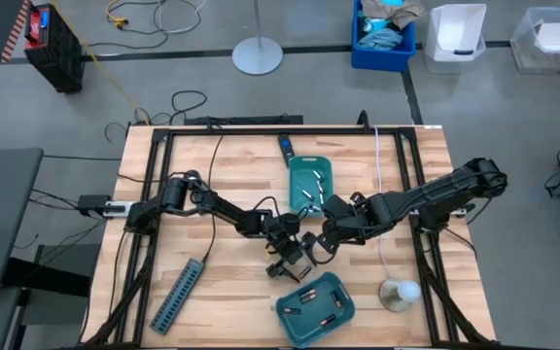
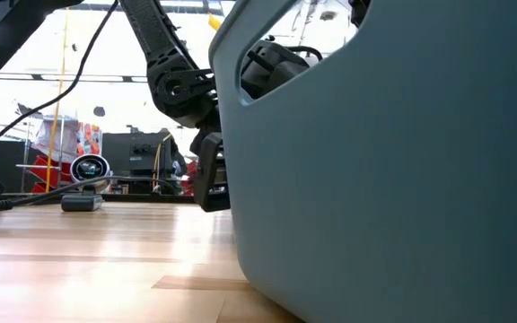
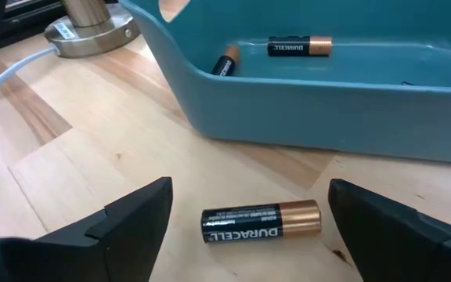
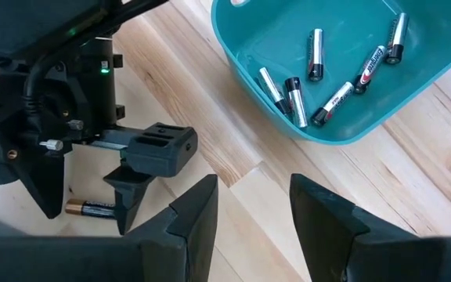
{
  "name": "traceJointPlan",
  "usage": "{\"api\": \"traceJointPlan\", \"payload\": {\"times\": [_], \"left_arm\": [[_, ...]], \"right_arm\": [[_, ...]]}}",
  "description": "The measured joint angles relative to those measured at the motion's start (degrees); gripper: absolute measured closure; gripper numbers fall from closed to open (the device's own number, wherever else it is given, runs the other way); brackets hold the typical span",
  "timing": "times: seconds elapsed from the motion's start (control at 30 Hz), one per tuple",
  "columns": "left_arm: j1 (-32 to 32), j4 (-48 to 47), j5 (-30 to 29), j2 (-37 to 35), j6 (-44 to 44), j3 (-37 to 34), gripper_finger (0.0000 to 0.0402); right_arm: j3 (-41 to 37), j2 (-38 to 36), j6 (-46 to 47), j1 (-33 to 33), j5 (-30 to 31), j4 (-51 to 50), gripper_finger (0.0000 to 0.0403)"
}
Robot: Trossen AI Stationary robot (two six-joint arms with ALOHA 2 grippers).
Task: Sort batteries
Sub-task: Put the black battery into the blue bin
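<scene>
- We see two teal trays on the wooden table [image 1: 231, 292]: the far tray [image 1: 325, 177] holds silvery batteries [image 4: 319, 74], the near tray [image 1: 343, 313] holds several black-and-copper ones [image 3: 299, 46].
- The left gripper [image 3: 249, 223] hangs low just before the near tray, jaws spread wide and holding nothing — one black-and-copper battery [image 3: 261, 222] lies on the wood between its fingers.
- The right gripper [image 4: 253, 207] waits close by, jaws apart and empty.
- We judge this the pick-up step; next the left jaws must close squarely on that battery without rolling it, then lift it to the near tray.
</scene>
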Motion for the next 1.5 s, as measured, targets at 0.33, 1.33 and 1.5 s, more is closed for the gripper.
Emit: {"api": "traceJointPlan", "payload": {"times": [0.33,1.33,1.5], "left_arm": [[0.0,-3.1,0.0,0.0,3.3,0.0,0.0062],[-0.2,-6.5,0.1,-0.1,-2.1,0.1,0.0097],[-0.3,-6.2,0.2,-0.1,-2.6,0.0,0.0113]], "right_arm": [[0.0,0.0,0.0,0.0,0.0,0.0,0.0225],[0.0,0.0,-0.1,0.0,0.2,0.0,0.0225],[0.0,0.0,-0.1,0.0,0.2,0.0,0.0225]]}}
